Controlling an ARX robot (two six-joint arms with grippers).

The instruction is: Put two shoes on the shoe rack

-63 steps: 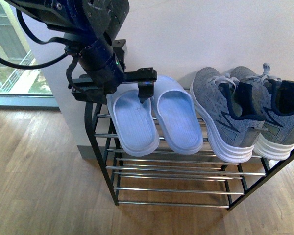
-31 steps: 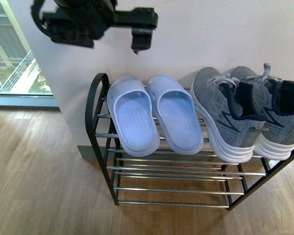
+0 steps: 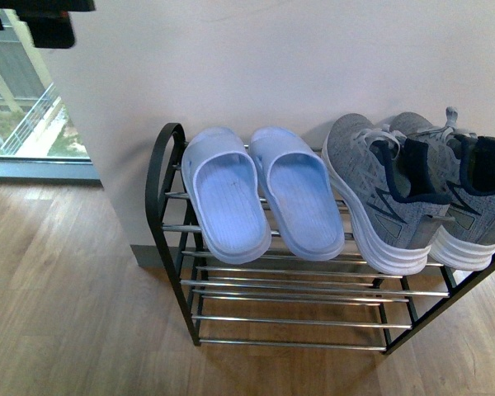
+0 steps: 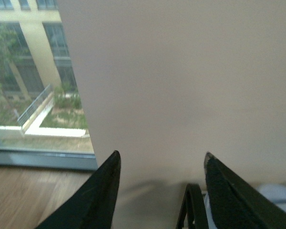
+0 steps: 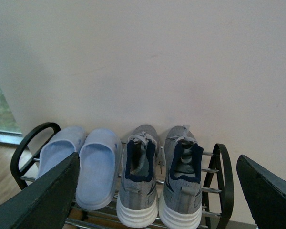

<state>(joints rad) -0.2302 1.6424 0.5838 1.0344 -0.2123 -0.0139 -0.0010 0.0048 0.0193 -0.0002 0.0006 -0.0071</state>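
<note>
Right gripper (image 5: 157, 191) stood wide open and empty, both grey sneakers (image 5: 159, 179) straight ahead below it on the shoe rack (image 5: 224, 176) top tier, heels nearest, long axes pointing away; left gripper (image 4: 159, 191), open, empty, seemingly farther off.

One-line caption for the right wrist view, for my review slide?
Grey sneakers side by side on the shoe rack's top tier beside pale blue slippers, framed by the right gripper's open jaws.

Left pincer (image 4: 159, 191) has risen off the rack (nearly out of front view).
</note>
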